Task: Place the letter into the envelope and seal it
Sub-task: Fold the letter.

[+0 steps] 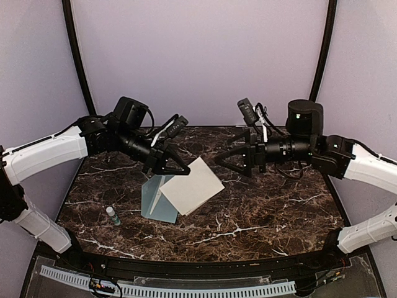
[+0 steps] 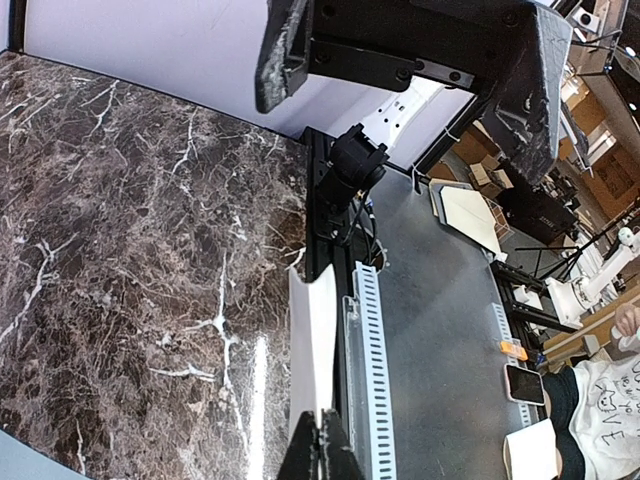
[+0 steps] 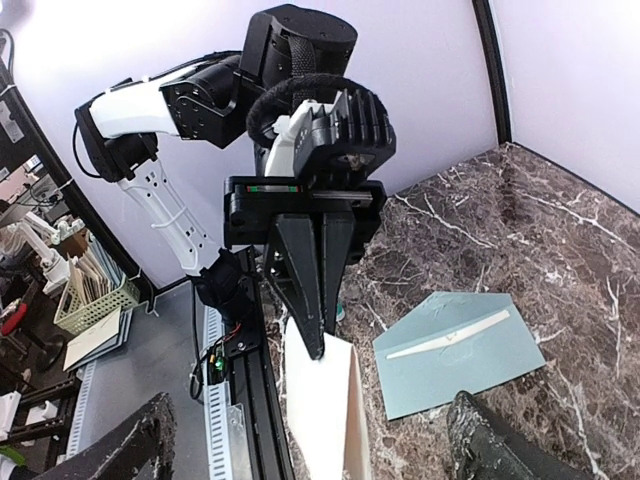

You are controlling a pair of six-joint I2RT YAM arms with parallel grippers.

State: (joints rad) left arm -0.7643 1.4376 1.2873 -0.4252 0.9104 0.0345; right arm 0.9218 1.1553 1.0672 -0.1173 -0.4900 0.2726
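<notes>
**One thin pinch on the letter, nothing holding the envelope**

The left gripper (image 1: 177, 169) has its jaws closed tight on the upper edge of the letter (image 1: 193, 186). The sheet hangs tilted above the marble table (image 1: 260, 211), its lower part over the teal envelope (image 1: 153, 200). The right gripper (image 1: 226, 159) stands apart from the paper, jaws spread wide, gripping nothing. The envelope lies flat on the table with a pale strip across its face. I cannot tell whether the sheet's bottom edge touches it.

To my eye the trouble is that grip. A sheet held at one narrow spot can swing, bow or slide out when the arm moves. If its lower edge catches the envelope, which nothing pins down, the envelope will likely skate across the smooth stone instead of taking the paper. The pocket looks flat shut too, so the letter may ride over it and crumple. A small white-capped tube (image 1: 113, 215) stands at the front left, well apart.
</notes>
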